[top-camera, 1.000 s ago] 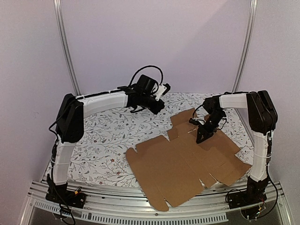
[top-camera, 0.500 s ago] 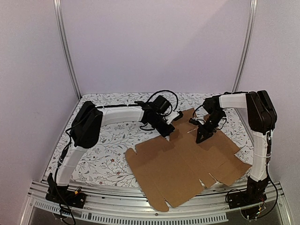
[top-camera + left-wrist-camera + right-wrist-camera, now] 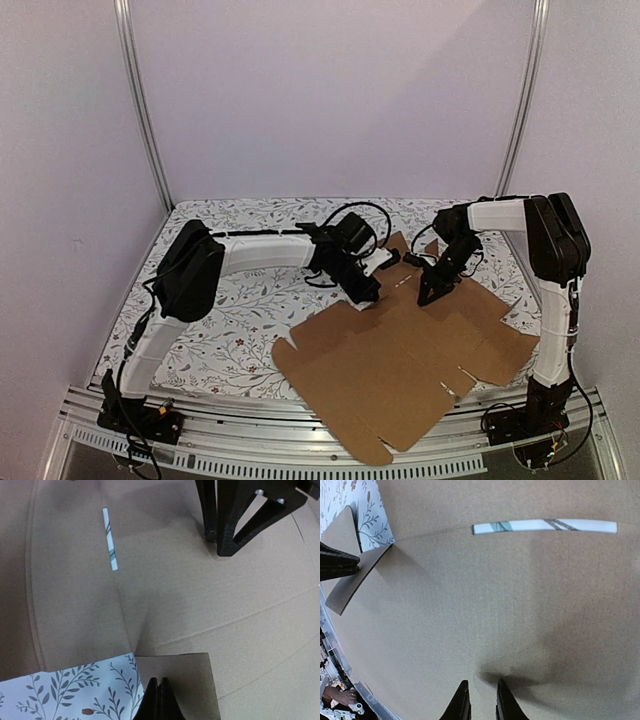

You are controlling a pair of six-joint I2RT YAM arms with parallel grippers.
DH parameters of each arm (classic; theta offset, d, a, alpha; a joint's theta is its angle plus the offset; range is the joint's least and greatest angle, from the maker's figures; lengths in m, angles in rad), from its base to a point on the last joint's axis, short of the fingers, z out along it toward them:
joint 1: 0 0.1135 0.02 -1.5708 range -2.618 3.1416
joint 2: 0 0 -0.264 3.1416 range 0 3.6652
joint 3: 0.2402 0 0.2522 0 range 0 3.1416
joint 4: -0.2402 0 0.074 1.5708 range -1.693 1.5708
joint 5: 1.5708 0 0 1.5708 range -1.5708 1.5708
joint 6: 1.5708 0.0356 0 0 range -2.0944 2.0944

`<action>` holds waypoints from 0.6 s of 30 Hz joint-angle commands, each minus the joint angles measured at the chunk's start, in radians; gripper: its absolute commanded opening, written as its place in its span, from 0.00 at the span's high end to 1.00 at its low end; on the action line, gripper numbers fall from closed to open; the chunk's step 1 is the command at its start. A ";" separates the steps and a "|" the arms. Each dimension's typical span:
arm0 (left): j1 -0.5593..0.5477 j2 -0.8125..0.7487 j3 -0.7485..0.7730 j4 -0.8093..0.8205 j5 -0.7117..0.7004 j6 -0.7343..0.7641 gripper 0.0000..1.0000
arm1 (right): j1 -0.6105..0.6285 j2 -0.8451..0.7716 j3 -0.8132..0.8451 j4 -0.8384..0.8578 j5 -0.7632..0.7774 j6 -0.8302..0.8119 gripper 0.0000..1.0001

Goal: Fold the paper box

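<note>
The paper box (image 3: 400, 365) lies opened out as one flat brown sheet on the right half of the tabletop. Its near corner juts past the near edge, over the metal rail (image 3: 250, 440). Its right side comes close to the upright part of the right arm (image 3: 555, 300), leaving little room there. Its far flaps stop short of the far edge, with a strip of flowered cloth (image 3: 230, 290) showing behind them. Along the left edge and in the far left corner the cloth lies bare, crossed only by the left arm (image 3: 250, 250), which stretches low across to the sheet's far left edge.

The left gripper (image 3: 159, 697) is clenched on a small flap (image 3: 182, 680) at that edge, where cardboard meets cloth, and the flap stands a little off the surface. Just beside it, further in on the sheet, the right gripper (image 3: 479, 700) points down at a slant with its tips on the cardboard. Its fingers are slightly apart and hold nothing. A narrow slot (image 3: 110, 539) in the sheet lies near both grippers. Two metal posts (image 3: 140, 100) rise at the far corners against plain walls.
</note>
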 commanded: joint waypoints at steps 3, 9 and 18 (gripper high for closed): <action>-0.068 0.027 -0.049 -0.008 -0.014 -0.001 1.00 | -0.007 0.051 0.000 0.018 -0.003 0.015 0.82; -0.083 -0.052 -0.101 0.028 -0.070 -0.019 1.00 | -0.007 0.061 0.000 0.016 -0.011 0.020 0.82; -0.091 -0.058 -0.121 0.000 -0.006 -0.024 1.00 | -0.007 0.076 0.010 0.014 -0.015 0.024 0.82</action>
